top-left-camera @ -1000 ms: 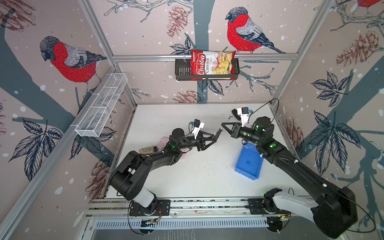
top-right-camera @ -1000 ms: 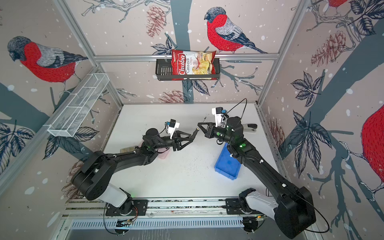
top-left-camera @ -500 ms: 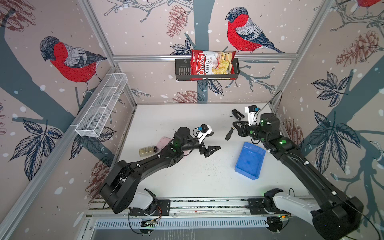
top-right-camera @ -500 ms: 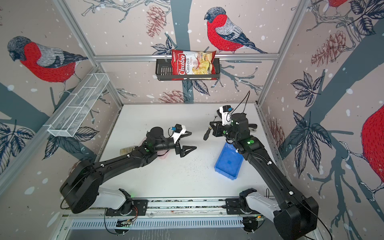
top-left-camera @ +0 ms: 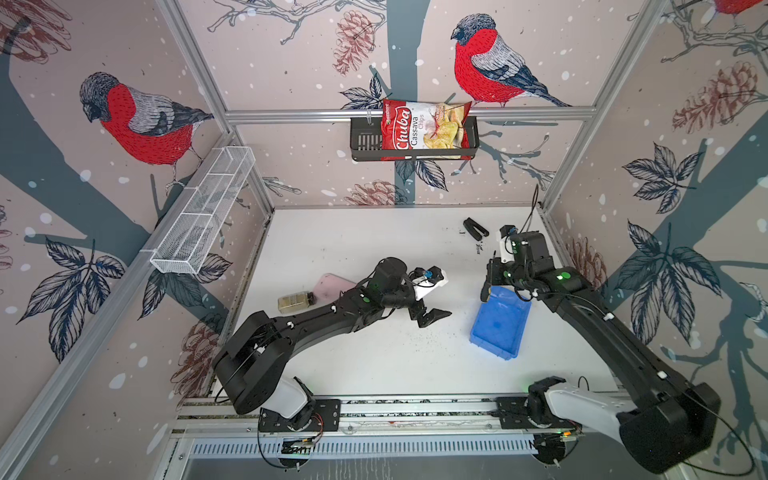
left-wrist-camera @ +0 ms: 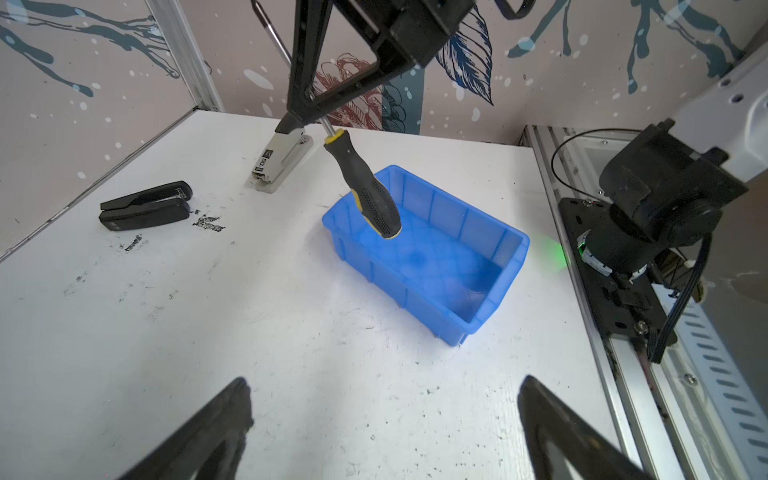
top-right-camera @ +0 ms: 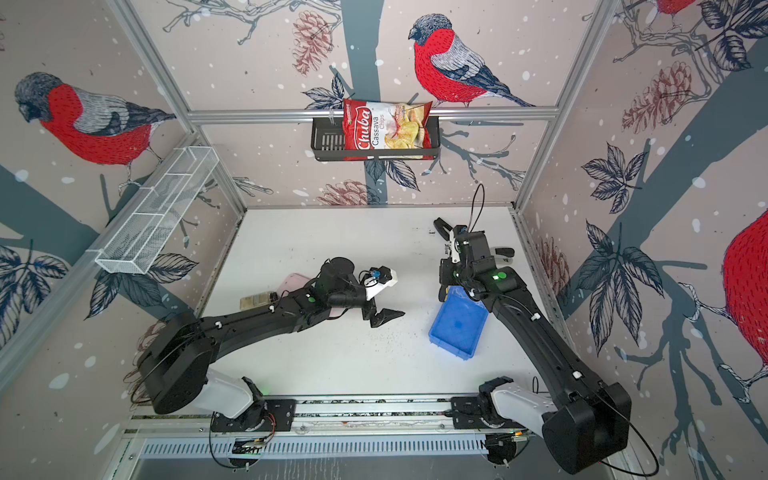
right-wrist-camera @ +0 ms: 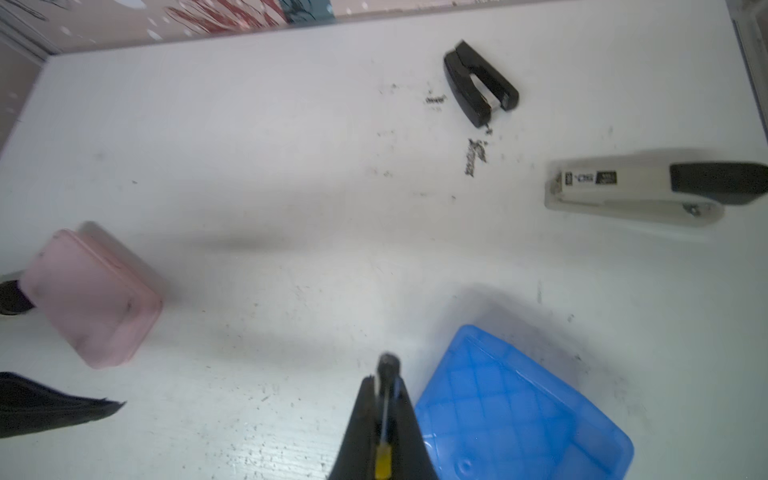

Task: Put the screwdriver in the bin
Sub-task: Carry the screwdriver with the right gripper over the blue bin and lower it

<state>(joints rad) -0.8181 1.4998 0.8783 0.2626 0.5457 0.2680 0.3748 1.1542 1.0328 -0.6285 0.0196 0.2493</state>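
The screwdriver (left-wrist-camera: 365,187) has a black-and-yellow handle and hangs handle-down over the far left corner of the blue bin (left-wrist-camera: 519,243), clear of the bin's floor. My right gripper (right-wrist-camera: 384,382) is shut on its thin metal shaft. In both top views the screwdriver (top-left-camera: 484,293) (top-right-camera: 441,293) hangs at the far corner of the bin (top-left-camera: 500,328) (top-right-camera: 457,332), under the right gripper (top-left-camera: 491,272). My left gripper (top-left-camera: 428,318) (left-wrist-camera: 384,379) stands open and empty over the table, left of the bin.
A black stapler (top-left-camera: 475,228) and a grey stapler (left-wrist-camera: 278,160) lie behind the bin. A pink case (top-left-camera: 332,284) and a small bottle (top-left-camera: 296,302) sit at the left. A black basket (top-left-camera: 363,139) with a chips bag and a white mesh basket (top-left-camera: 203,212) hang on the walls.
The left gripper opened, let go of the screwdriver and moved towards the table's front and slightly right. The right gripper carried the screwdriver rightwards, from mid-table to the bin's far corner.
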